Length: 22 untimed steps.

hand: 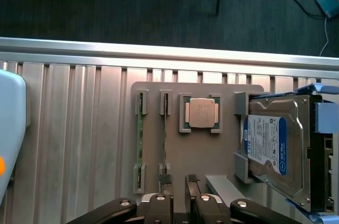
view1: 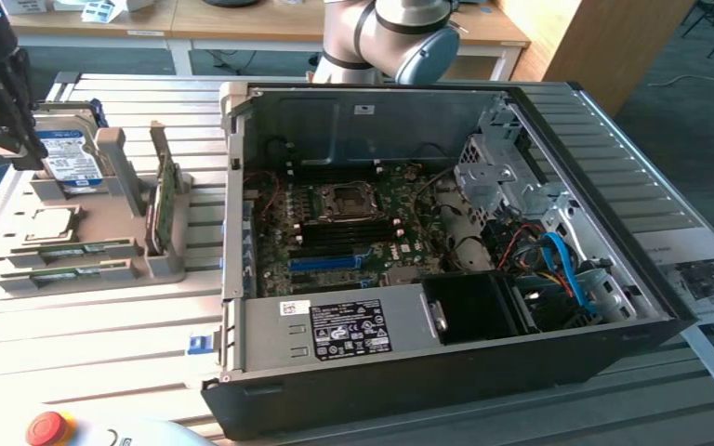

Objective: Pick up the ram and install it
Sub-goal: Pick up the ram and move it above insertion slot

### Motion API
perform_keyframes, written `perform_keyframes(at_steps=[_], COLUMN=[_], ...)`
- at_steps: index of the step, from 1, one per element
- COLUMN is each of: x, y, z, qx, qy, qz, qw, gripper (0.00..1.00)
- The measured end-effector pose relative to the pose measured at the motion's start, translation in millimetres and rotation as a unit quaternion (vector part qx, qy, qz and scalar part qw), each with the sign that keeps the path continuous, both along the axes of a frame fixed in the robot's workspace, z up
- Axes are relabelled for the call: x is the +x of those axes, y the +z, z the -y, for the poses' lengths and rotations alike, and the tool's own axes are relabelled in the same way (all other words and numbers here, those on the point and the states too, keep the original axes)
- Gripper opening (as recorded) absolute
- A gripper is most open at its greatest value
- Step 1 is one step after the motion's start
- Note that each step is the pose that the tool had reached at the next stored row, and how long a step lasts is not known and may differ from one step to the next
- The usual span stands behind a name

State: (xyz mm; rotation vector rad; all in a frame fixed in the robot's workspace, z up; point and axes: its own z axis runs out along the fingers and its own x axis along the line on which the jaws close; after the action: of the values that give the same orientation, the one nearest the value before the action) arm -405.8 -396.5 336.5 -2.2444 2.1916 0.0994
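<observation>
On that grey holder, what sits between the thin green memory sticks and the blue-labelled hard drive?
A square silver processor chip sits in its own recess between the ram sticks and the hard drive, clearest in the wrist view.

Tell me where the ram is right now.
Two ram sticks sit in the grey holder at the exterior view's left, beside the processor chip, outside the open computer case.

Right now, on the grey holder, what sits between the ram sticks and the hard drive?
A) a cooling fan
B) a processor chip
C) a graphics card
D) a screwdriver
B: a square silver processor chip sits in its recess between a ram stick and the hard drive.
</observation>
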Motion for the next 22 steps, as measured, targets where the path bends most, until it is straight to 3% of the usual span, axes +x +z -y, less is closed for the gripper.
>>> perform_keyframes(at_steps=[22], x=[-0.8], y=[-39.9], z=[0.0], qx=[0.0000], qy=[0.000], qz=[0.0000], qw=[1.0000], gripper=[0.24])
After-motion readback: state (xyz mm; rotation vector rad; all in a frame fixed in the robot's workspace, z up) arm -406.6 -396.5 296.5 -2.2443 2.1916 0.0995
